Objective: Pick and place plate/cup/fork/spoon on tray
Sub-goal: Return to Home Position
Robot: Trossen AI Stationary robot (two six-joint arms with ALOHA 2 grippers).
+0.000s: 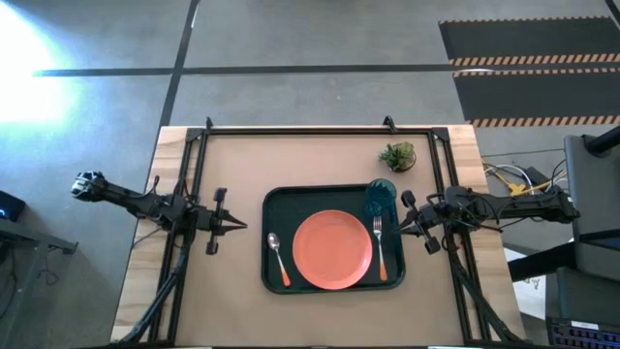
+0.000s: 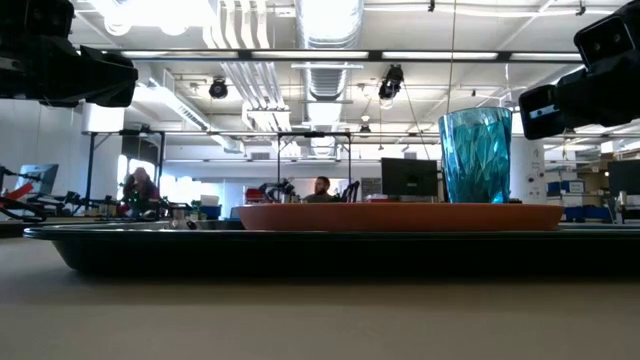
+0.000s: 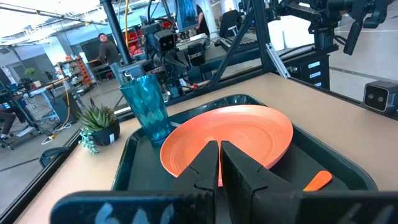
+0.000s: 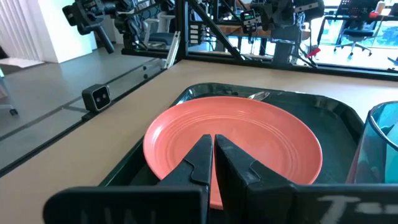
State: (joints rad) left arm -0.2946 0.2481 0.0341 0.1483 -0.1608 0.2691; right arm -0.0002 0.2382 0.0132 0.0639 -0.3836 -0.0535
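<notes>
- On the brown tabletop (image 1: 242, 155), seen from above, the dark green tray (image 1: 275, 199) lay at the centre, long sides running 9 to 3 o'clock.
- At the tray's middle sat the orange-red plate (image 1: 332, 249).
- At 9 o'clock of the plate, the spoon (image 1: 277, 257) lay on the tray, bowl toward 12 o'clock.
- At 3 o'clock of the plate, the fork (image 1: 380, 247) lay with tines toward 12 o'clock.
- The teal cup (image 1: 380, 199) stood upright in the tray's 1 o'clock corner, just beside the fork's tines.
- The left gripper (image 1: 238, 226) hung at 9 o'clock of the tray, fingers pressed together, holding nothing.
- The right gripper (image 1: 404, 227) hovered at the tray's 3 o'clock rim, fingers likewise closed and empty.
- A small potted plant (image 1: 397, 155) stood at 1 o'clock, off the tray.
</notes>
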